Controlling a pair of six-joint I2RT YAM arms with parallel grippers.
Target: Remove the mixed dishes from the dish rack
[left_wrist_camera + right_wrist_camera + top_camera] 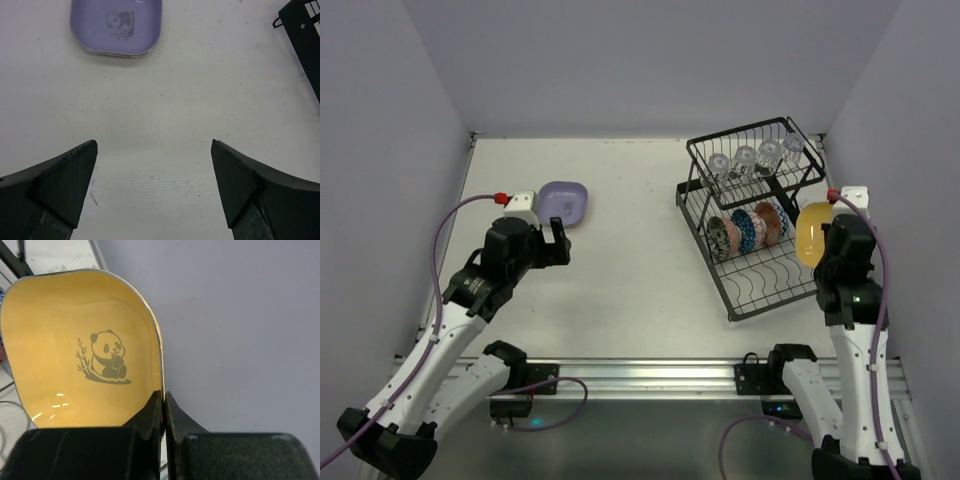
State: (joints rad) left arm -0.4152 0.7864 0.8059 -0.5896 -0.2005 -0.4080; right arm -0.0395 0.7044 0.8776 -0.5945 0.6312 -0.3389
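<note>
The yellow plate (80,355) is the dish in hand. It is a rounded square with a glossy yellow face, a thin pale rim and a small grey panda with bamboo printed at its middle. It is held tilted in the air at the right side of the dish rack (770,288), well above the lower tray. The right pincer (164,400) is closed tight on the plate's rim, one finger on each face.

Most of the load sits in the rack. Four clear glasses (755,158) stand in a row on the raised upper shelf. About six patterned bowls (750,228) stand on edge in the wavy lower tray, close together.

One dish is already out. A lavender plate (116,25) of the same rounded-square shape, with the same panda print, lies flat on the desk (630,280). It is well apart from the rack, on the left. The left pincer (152,150) hangs over bare desk near that plate with its fingers spread fully wide and nothing between them.

By this count the job looks early. One plate is set down and a second is gripped but not yet placed. The bowls and glasses are all left to unload. The glasses are smooth, so they may need the most careful grip.
</note>
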